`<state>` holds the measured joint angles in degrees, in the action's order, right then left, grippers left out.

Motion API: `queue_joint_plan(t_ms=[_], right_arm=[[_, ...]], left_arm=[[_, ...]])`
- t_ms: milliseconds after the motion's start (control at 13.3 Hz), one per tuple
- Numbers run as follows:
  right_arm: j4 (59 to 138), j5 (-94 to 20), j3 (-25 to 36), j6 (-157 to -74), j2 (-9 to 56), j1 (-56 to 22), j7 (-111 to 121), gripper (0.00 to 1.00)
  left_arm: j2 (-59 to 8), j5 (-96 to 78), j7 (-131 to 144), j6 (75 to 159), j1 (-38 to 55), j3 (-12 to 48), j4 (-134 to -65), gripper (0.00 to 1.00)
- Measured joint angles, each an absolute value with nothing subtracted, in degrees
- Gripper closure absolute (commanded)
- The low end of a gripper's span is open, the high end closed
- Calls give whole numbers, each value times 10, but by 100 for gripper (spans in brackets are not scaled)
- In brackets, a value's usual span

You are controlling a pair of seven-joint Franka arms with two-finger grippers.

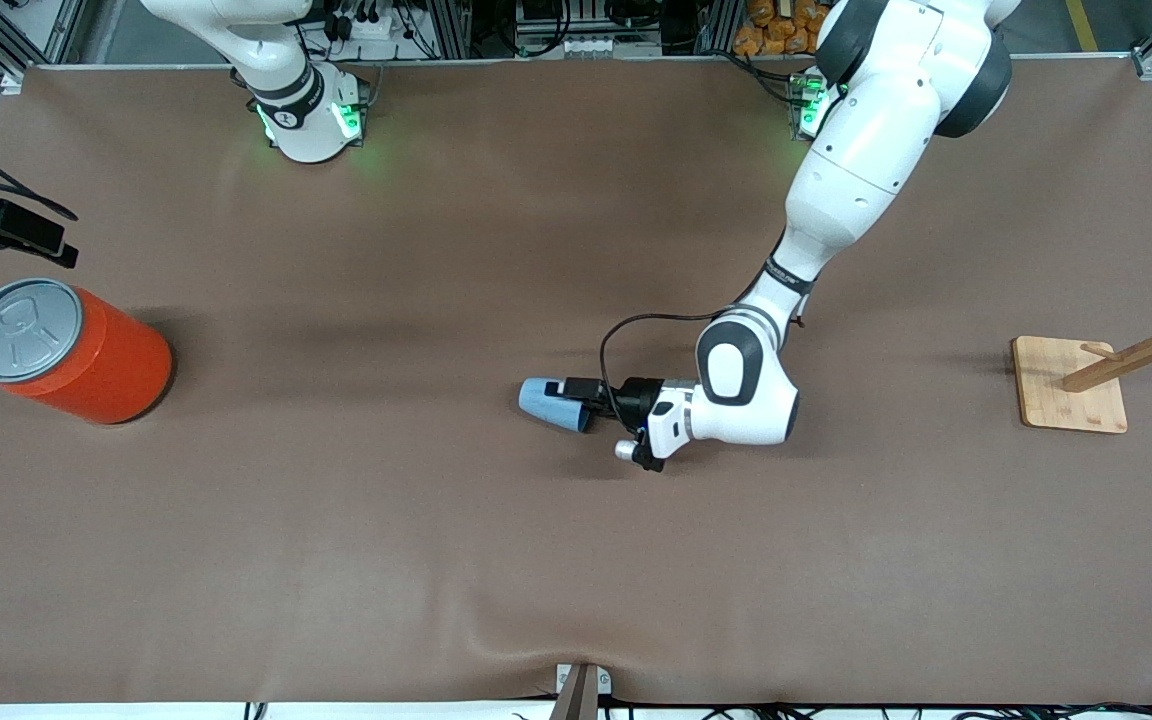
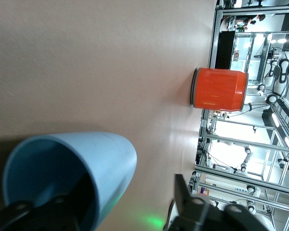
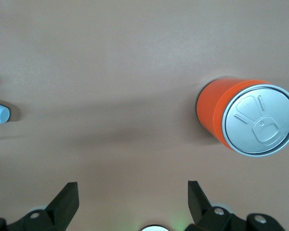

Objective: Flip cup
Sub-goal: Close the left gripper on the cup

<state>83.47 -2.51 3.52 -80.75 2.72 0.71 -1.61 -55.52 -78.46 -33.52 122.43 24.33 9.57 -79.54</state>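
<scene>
Light-blue cup [image 1: 548,402] lying on its side mid-bench [image 1: 436,560], left hand [image 1: 581,400] at its mouth.
One finger [image 2: 43,211] reaches inside the empty cup, the other [image 2: 185,197] stands apart outside the wall, so no grip has closed. Well ahead of those fingertips stands the lidded orange can [image 1: 71,350]. Right hand [image 3: 132,199] waits over that can, fingers spread wide and empty.

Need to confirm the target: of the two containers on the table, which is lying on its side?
The light-blue cup, lying mid-table with the left claw at its open end. The orange can stands upright near the right arm's end.
</scene>
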Motion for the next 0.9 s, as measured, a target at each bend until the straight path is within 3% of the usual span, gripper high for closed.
queue_joint_plan(t_ms=[900], right_arm=[[833, -34, 37, -807, 27, 8, -16, 0]], left_arm=[[-538, -716, -257, 1215, 235, 89, -775, 100]])
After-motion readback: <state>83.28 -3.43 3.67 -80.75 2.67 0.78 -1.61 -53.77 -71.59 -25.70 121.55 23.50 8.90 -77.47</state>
